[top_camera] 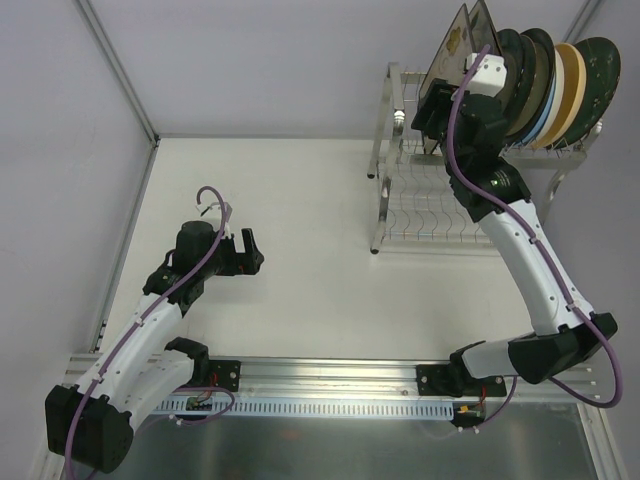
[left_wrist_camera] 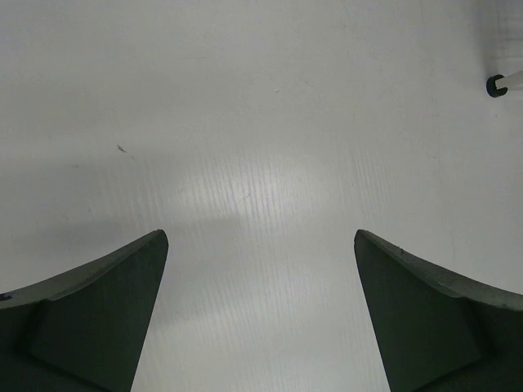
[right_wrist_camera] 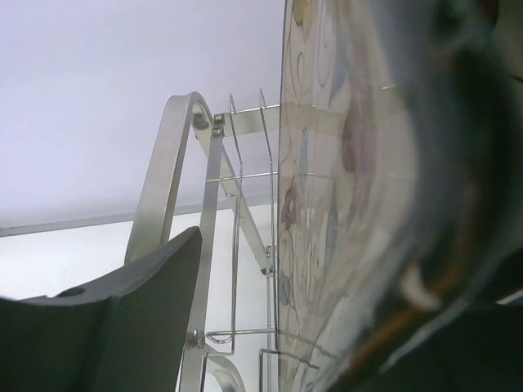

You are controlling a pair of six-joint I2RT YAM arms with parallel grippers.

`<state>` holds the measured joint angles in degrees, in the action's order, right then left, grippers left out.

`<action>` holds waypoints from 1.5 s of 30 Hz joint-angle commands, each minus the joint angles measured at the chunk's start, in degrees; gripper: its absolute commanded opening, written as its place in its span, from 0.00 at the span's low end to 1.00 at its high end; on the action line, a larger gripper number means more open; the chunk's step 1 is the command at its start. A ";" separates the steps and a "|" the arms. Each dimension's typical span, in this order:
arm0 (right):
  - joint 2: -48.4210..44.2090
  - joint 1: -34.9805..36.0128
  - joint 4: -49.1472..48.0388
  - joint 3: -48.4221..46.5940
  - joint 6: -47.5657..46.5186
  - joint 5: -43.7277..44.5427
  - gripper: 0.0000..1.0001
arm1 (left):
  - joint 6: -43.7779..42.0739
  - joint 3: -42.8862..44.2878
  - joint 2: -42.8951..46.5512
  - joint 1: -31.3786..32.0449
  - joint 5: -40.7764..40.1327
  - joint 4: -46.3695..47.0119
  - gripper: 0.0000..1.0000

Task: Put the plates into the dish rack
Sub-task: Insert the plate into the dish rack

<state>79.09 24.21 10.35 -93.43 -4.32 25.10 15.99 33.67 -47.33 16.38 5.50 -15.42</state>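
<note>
The dish rack stands at the back right, and its upper shelf holds several plates on edge. They include square floral plates at the left end, dark green ones, a cream and tan one and a patterned green one. My right gripper is up at the left end of that row. In the right wrist view the floral plate stands between the jaws, and the left finger is apart from it, so the gripper is open. My left gripper hangs wide open over bare table.
The rack's silver frame and wires rise just left of the floral plate. Its lower wire shelf shows no plates. A black-capped foot shows at the far right of the left wrist view. White walls close the back and left.
</note>
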 commanded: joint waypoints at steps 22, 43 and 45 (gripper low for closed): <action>-0.60 -5.13 3.54 -2.37 -4.82 0.57 0.38 | 0.89 0.34 2.24 -0.56 1.18 1.18 0.99; -2.18 -10.67 7.49 -1.58 1.85 -6.91 0.63 | 0.97 0.34 2.07 -0.65 0.92 1.18 0.99; -2.80 -10.76 8.46 -1.41 3.60 -6.91 0.71 | 0.97 0.34 1.98 -0.56 1.01 1.18 0.99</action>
<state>77.19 17.43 14.83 -93.97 -3.60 10.28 16.10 33.65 -45.63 16.38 5.56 -15.40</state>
